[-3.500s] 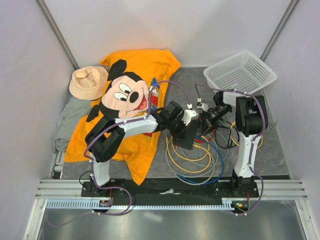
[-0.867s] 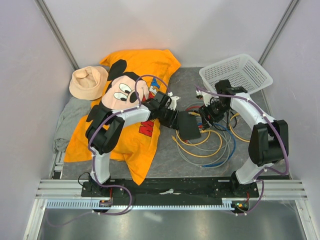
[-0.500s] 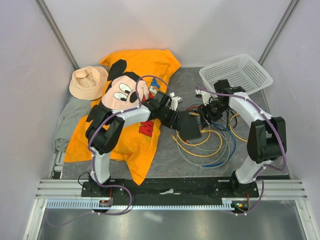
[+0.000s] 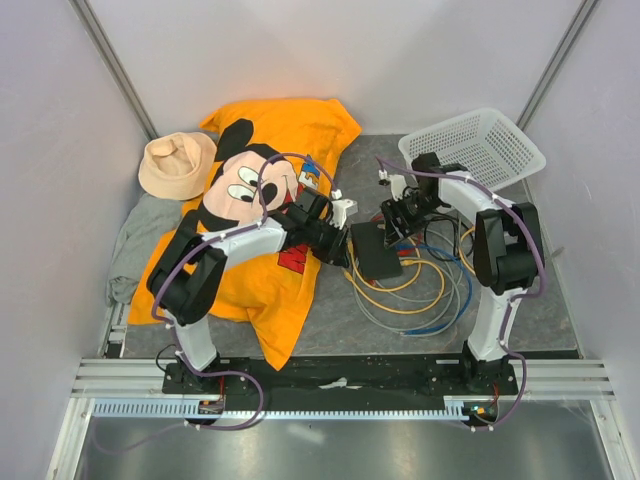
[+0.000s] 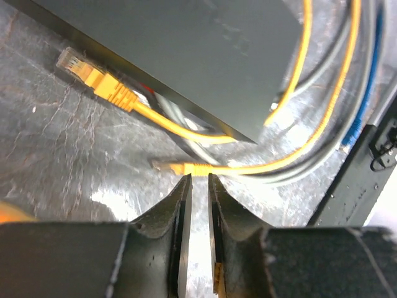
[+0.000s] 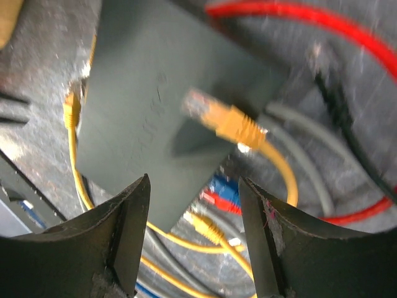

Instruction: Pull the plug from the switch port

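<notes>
We see the left gripper (image 5: 198, 178) beside the switch (image 5: 186, 53) — jaws nearly together, empty; the right gripper (image 6: 193, 181) above it — jaws spread.

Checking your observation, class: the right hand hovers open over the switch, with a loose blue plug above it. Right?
No: the plug over the switch is yellow, not blue, per the right wrist view. The right hand does hover open there.
</notes>
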